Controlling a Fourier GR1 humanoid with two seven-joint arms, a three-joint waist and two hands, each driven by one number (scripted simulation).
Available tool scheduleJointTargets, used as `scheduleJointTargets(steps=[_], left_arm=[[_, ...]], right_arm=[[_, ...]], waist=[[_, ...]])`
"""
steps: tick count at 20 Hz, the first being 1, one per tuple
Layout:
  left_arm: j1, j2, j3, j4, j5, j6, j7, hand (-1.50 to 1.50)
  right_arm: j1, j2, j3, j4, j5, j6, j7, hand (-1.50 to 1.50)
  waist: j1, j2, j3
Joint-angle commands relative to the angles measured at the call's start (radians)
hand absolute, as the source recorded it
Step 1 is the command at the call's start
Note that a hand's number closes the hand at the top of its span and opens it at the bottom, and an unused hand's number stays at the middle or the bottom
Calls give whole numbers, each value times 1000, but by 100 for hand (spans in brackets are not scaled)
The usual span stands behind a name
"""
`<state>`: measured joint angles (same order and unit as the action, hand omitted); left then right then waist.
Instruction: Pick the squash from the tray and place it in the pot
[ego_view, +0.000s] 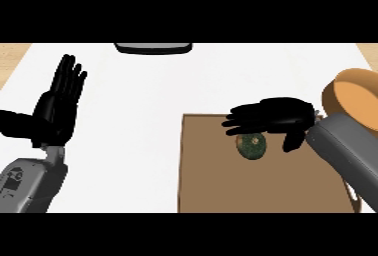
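Observation:
A dark green squash (252, 146) lies on the brown tray (214, 185) near its upper middle. My right hand (272, 117) hovers just above and behind the squash, palm down, its fingers stretched nearly straight to the left and its thumb hanging to the right of the squash; the fingers are not closed round it. The orange pot (356, 98) stands at the right edge, partly hidden by my grey right forearm (345, 155). My left hand (59, 102) rests open at the left, fingers straight up.
A dark grey object (153, 48) sits at the counter's far edge, top centre. The white counter (133, 130) spreads between the left hand and the tray. Wooden floor shows at the upper corners.

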<state>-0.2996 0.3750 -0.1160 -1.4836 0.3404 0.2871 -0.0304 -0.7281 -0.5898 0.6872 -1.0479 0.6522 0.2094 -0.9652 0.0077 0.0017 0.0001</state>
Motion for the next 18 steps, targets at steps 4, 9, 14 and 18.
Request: scheduleJointTargets(steps=[4,9,14,18], left_arm=[[-11,19,50,-63,-4,-39,70,0],[23,-26,55,-59,-32,-28,42,0],[85,-13,62,-112,-35,-61,39,0],[22,-18,75,-50,-45,-57,41,0]], right_arm=[[21,47,-33,27,79,45,-68,-150],[12,134,-34,74,123,28,-64,-150],[74,194,3,107,173,-33,-51,-150],[74,165,29,73,183,-86,-191,150]], waist=[[-3,-2,0],[0,-2,0],[4,-3,0],[0,0,0]])
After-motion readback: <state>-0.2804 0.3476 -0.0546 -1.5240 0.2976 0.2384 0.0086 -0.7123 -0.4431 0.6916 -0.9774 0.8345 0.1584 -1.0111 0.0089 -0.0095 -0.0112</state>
